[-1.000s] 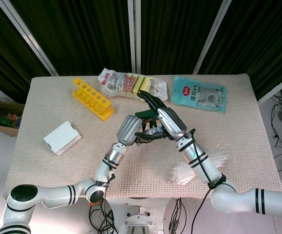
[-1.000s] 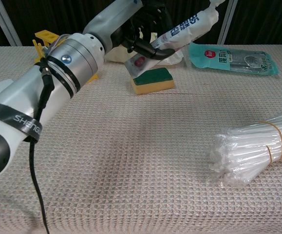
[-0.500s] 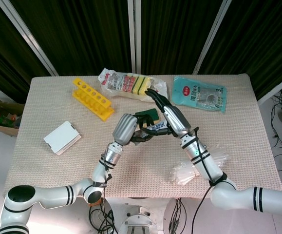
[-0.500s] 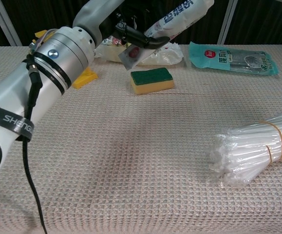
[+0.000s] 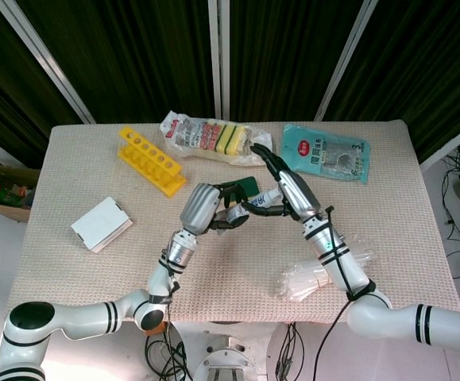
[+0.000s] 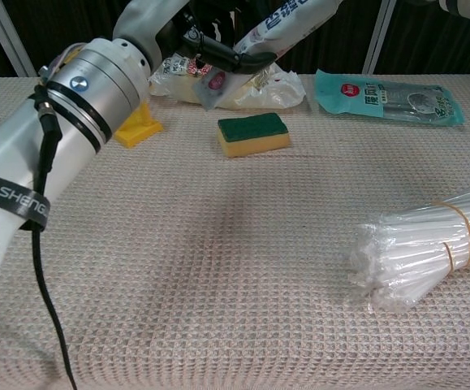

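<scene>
Plastic packet is off the table, gripped by your left hand; green sponge lies below them, untouched.

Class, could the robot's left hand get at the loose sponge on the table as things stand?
Probably not yet: the left hand hovers by the sponge, nothing between, but already holds a packet.

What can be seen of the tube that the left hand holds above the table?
The tube is white and soft-looking, with blue print along its side and a flat crimped end bearing a red mark. It slants in the air above the green-topped sponge, touching nothing on the table. The left hand grips it; its cap end is hidden.
</scene>
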Controlling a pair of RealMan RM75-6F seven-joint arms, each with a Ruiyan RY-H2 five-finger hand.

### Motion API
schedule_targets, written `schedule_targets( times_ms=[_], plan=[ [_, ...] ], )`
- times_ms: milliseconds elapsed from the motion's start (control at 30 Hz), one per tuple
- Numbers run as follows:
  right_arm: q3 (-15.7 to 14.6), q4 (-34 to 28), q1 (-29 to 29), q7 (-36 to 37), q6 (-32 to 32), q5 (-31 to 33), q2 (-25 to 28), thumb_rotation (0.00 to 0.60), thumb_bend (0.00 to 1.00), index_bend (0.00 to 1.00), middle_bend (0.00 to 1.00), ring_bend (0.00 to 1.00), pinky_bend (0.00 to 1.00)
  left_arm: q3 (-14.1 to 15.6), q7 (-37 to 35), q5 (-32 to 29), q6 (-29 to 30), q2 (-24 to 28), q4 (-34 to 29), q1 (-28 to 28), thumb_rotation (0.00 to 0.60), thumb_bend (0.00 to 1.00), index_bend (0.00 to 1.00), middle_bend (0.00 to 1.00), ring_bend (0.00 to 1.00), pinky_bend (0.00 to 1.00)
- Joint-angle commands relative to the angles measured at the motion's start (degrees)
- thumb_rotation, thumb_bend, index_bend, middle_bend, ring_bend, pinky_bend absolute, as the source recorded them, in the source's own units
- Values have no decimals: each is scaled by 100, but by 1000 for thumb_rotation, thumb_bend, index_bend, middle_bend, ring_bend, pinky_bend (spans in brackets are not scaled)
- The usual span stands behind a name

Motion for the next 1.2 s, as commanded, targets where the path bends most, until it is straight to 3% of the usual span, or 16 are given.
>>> schedule_targets(
  times_ms=[33,1200],
  plan=[
    [-38,22,-26,78,-8,-55,-5,242,0,0,0,0,0,4,-44,21,37,-17,39,3,600,418,811,881,757,795],
    [0,614,92,1496,-37,-591,-820,213,0,0,0,0,0,-47,-410,46,168,-37,130,-6,600,418,815,886,764,797]
  ],
)
